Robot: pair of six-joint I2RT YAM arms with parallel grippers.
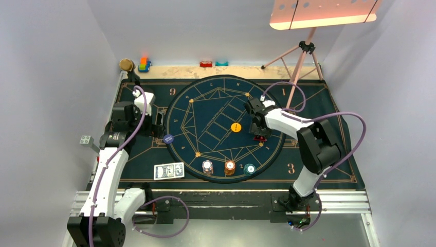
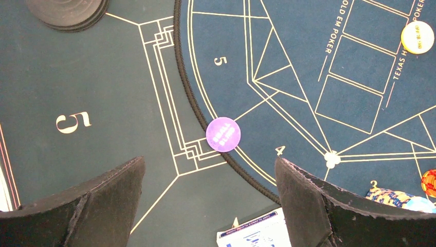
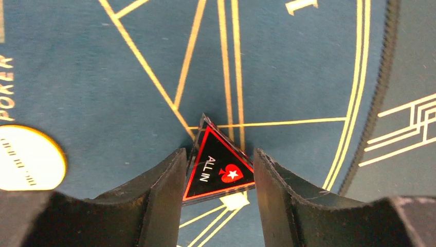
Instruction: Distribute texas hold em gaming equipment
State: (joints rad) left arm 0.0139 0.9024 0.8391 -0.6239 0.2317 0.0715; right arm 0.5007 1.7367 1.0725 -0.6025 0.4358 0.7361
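A glowing panel (image 1: 323,13) hangs high at the far right, blown out to pink-white in the overhead view, and the walls around it read an even pale grey. My arms throw only soft shadows on the dark mat (image 1: 144,154). At my right wrist the triangular marker (image 3: 218,167) is crisp, while the yellow disc (image 3: 28,157) glares washed-out and slightly blurred. The fingers (image 2: 97,206) of my left claw (image 2: 210,162) look near-black and soft-edged.
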